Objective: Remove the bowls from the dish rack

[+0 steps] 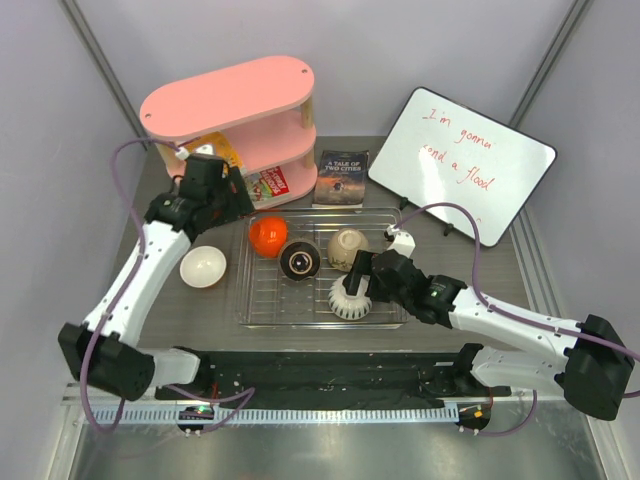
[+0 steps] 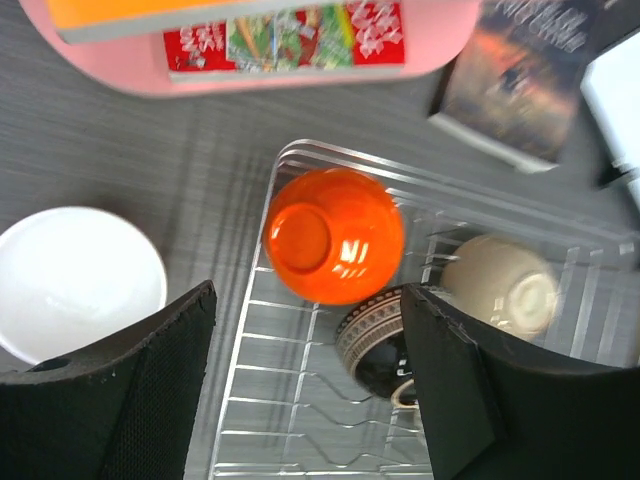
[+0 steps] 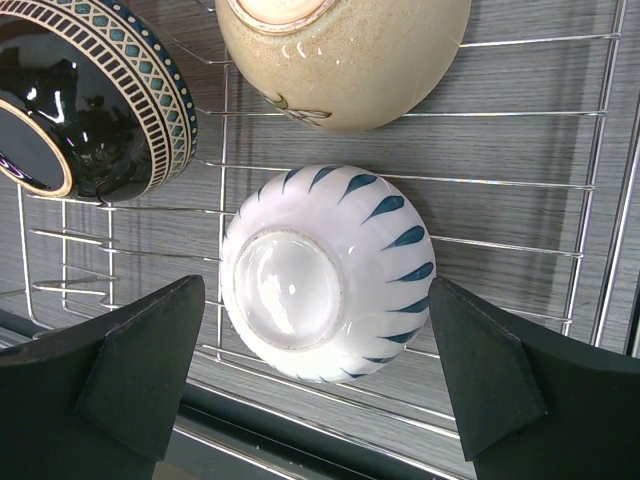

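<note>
Orange bowl [image 2: 335,235] sat in the dish rack [image 2: 290,400] near the wide-open left gripper [image 2: 308,300]; right gripper [image 3: 318,285] gaped around the ribbed white bowl [image 3: 330,270].

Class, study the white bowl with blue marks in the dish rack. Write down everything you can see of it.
The white bowl is small, round and glossy, seemingly glazed ceramic, with ribbed sides and dark blue teardrop strokes around part of its outside. It lies upside down, its plain ring foot facing up, resting on the wires of the dish rack near the front rim, apart from the beige bowl and dark patterned bowl behind it. The open right gripper straddles it; contact cannot be told.
</note>
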